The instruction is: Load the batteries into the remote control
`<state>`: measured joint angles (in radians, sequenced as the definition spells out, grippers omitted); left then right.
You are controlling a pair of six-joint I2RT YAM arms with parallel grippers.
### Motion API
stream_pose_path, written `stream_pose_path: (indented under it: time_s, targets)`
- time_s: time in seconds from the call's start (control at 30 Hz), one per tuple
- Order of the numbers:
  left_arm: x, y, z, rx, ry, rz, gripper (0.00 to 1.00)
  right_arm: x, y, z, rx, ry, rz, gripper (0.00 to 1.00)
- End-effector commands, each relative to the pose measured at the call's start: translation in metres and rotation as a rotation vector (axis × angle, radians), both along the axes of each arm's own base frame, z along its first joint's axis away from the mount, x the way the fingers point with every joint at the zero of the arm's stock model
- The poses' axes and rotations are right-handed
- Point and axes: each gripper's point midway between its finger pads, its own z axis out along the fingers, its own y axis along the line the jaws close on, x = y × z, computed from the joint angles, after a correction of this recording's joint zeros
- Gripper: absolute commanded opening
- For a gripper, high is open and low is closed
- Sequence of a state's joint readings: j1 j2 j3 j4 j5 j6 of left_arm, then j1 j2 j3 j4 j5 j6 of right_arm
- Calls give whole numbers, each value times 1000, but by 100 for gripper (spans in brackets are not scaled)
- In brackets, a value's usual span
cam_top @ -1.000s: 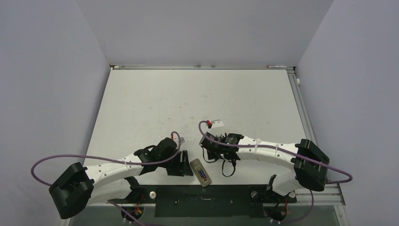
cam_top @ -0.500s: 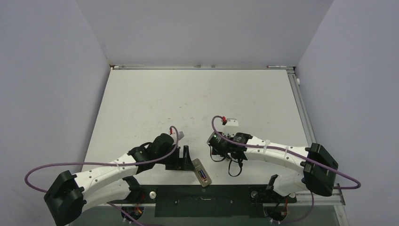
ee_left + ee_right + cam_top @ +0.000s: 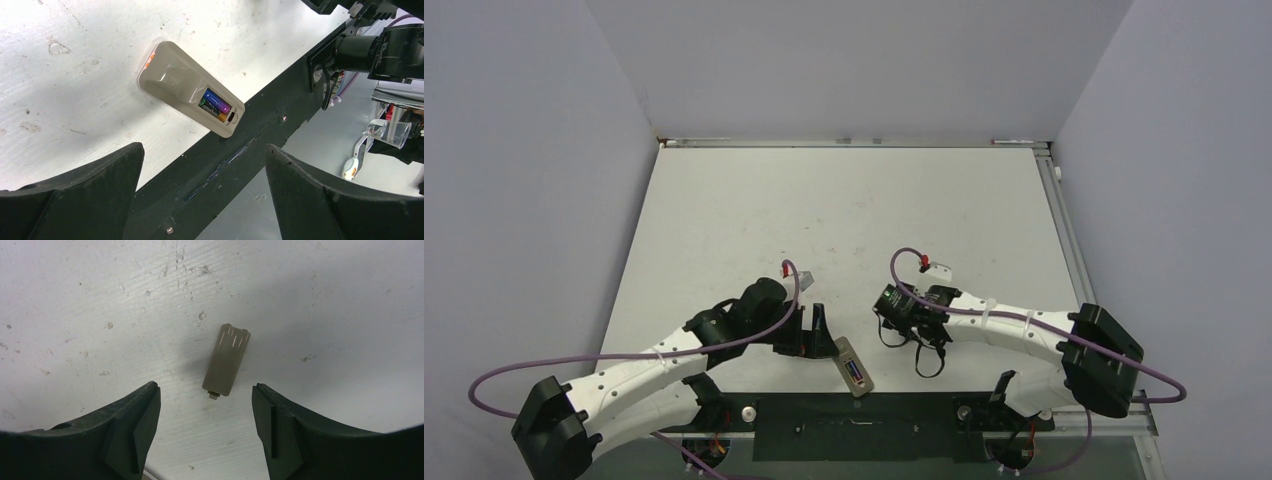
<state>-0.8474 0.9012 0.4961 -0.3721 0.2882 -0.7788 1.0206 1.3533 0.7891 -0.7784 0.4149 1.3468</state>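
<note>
We are hovering the right gripper (image 3: 204, 387), wide open and empty, over the battery cover (image 3: 226, 360) toward the bench's near edge, planning to pinch its long sides squarely.

The table (image 3: 325, 300) is showing a white matt surface, rough with scratches and pits. The remote control (image 3: 175, 85) is showing smooth greyish-beige plastic with a soft sheen. The batteries (image 3: 216, 104) are gleaming in glossy purple-blue and gold wrappers. The loose cover (image 3: 227, 362) is showing matching matt plastic, ridged at one end. The fingers (image 3: 85, 185) of the left gripper (image 3: 202, 150) and those (image 3: 120, 430) of the right gripper (image 3: 205, 387) are showing black matt plastic.
</note>
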Motion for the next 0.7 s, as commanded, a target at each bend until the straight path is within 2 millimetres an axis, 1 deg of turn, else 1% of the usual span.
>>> stream_pose_path:
  time_s: [0.0, 0.23, 0.3, 0.37, 0.67]
  targets:
    - [9, -4, 20, -34, -61, -14, 89, 2, -7, -5, 3, -5, -111, 66]
    - [10, -2, 19, -32, -63, -14, 95, -1, -7, -16, -16, 33, -151, 63]
    - [10, -2, 19, -34, -67, -13, 98, -1, -9, -18, -25, 33, -163, 63]
    - [10, -1, 19, -34, -69, -13, 96, -2, -11, -21, -29, 34, -174, 62]
    - [10, 0, 16, -30, -65, -7, 96, -4, -11, -30, -31, 53, -191, 58]
